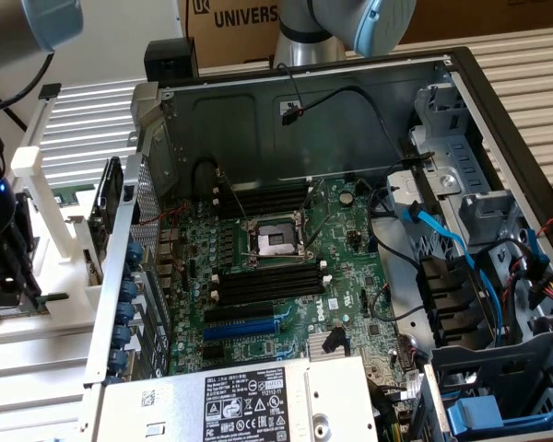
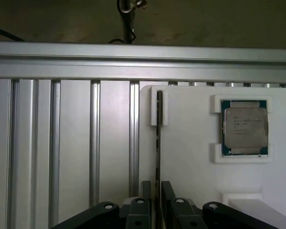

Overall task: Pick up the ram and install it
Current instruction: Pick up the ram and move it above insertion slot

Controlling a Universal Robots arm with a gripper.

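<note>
Ram (image 2: 158, 143): standing on edge in a slot of the white holder (image 2: 190, 191), which is keeping it upright and graspable.
Gripper (image 2: 156, 185): straddling one end of the ram; whether it is pinching cannot be told.
Holder position: sitting on the bench (image 2: 52, 143) at the exterior view's left edge, beside the open computer case (image 1: 304, 120).
Memory slots (image 1: 267, 281): lying mid-frame, appearing unfilled.
CPU chip (image 2: 244, 128): resting in its own recess, apart from the ram.

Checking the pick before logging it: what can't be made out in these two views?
- Wrist view: ram is edge-on, so label and chips are hidden; one end is covered by the gripper.
- Wrist view: CPU chip print too small to read.
- Exterior view: white holder partly covered by the gripper.
</note>
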